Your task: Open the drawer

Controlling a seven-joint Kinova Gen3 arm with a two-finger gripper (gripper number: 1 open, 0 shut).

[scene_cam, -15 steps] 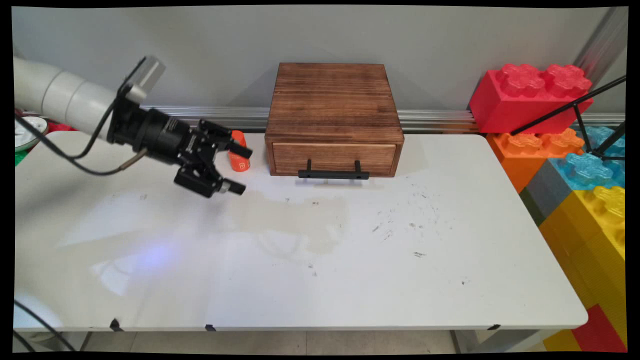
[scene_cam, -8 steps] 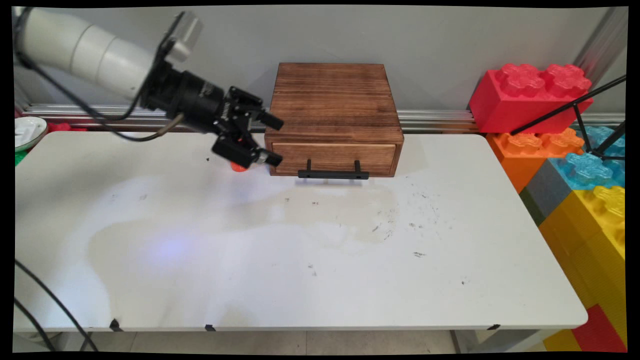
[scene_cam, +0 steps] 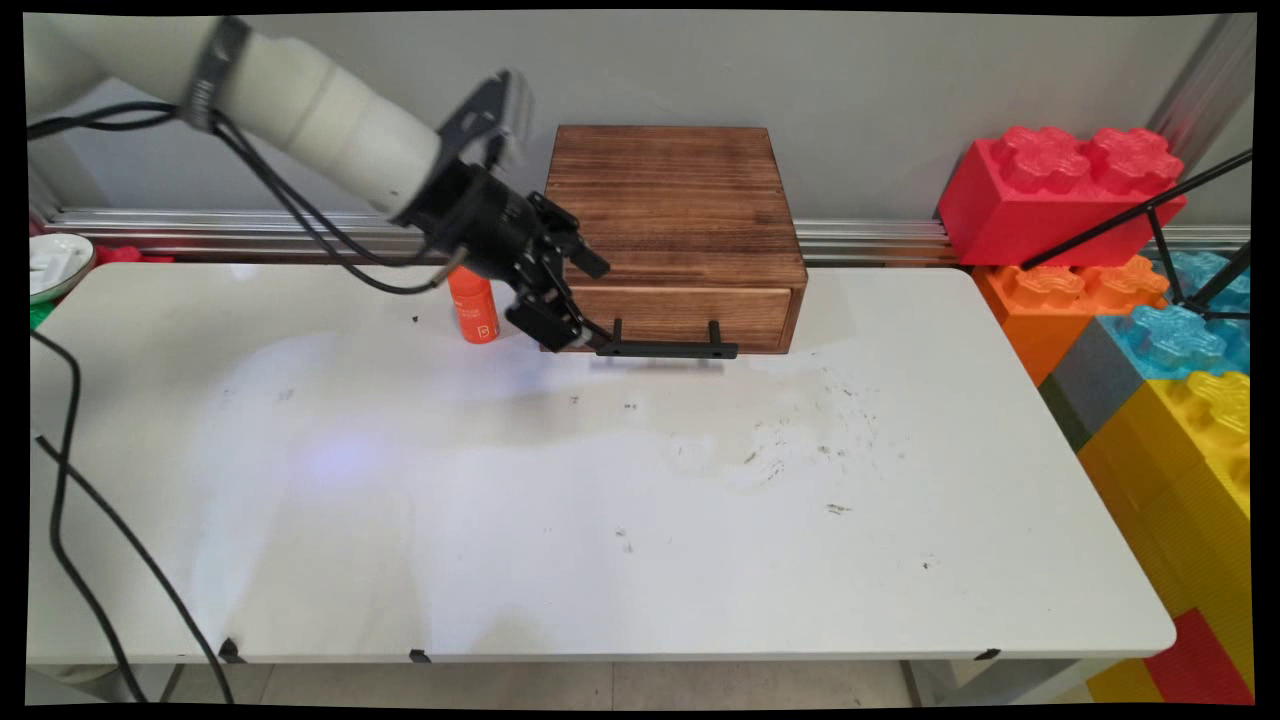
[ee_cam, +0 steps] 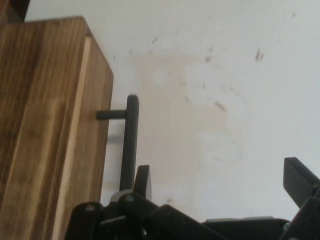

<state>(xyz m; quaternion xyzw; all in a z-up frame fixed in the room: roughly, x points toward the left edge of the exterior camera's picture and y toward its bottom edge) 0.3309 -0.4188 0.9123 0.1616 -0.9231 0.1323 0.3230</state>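
— How many things sit on the white tabletop [scene_cam: 700, 520]?

— Two: one dark brown wooden drawer box [scene_cam: 668, 210] with one black bar handle [scene_cam: 667, 348] [ee_cam: 130, 142], and one small orange plastic bottle [scene_cam: 474, 308].

— And the big toy bricks at the right?

— Studded plastic bricks [scene_cam: 1060, 190], red, orange, blue, and yellow among them.

— Anything else?

— One black two-finger gripper [scene_cam: 577, 305] [ee_cam: 220, 187], one white plate [scene_cam: 55, 262] at the left edge.
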